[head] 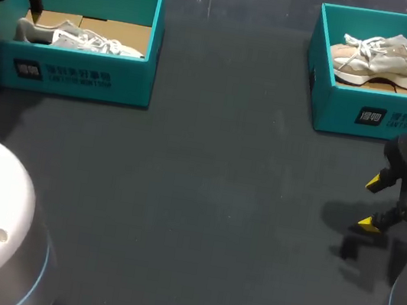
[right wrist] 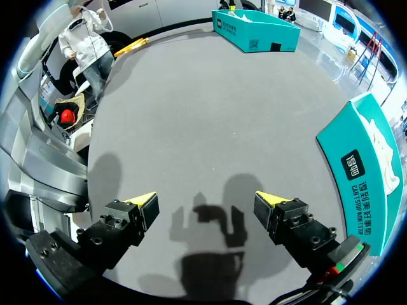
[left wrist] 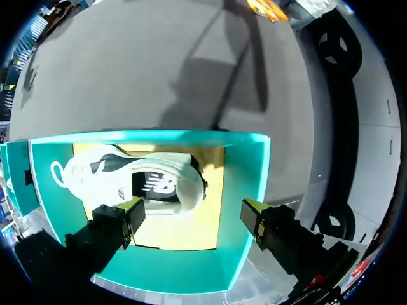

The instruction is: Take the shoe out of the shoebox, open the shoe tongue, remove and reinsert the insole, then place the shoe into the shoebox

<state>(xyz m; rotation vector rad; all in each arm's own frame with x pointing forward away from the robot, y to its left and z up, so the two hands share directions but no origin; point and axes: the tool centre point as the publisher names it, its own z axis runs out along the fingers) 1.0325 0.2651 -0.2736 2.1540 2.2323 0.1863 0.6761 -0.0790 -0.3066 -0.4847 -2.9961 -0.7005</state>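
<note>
The left gripper (left wrist: 192, 215) hangs released, fingers spread wide, above the teal cardboard shoebox (head: 76, 74) at the table's far left. Neither yellow tip touches anything. Below it lies the white and grey sneaker (left wrist: 137, 178), resting on the box's brown cardboard floor against one long wall, inside the box. One finger hovers over the sneaker's edge. The other seems to stand above the box's end wall (the fisheye bend makes that hard to judge).

The right gripper (head: 371, 202) is also spread open and holds nothing. It hangs low over the dark grey table (head: 196, 198) and its shadow falls on the surface just beneath it. Near it, toward the table's far right corner, stands a second teal shoebox (head: 373, 110). This one holds a beige and white sneaker (head: 392, 59), laces up, on a brown floor.

The two boxes sit well apart — one at each far corner — with bare table between them.
</note>
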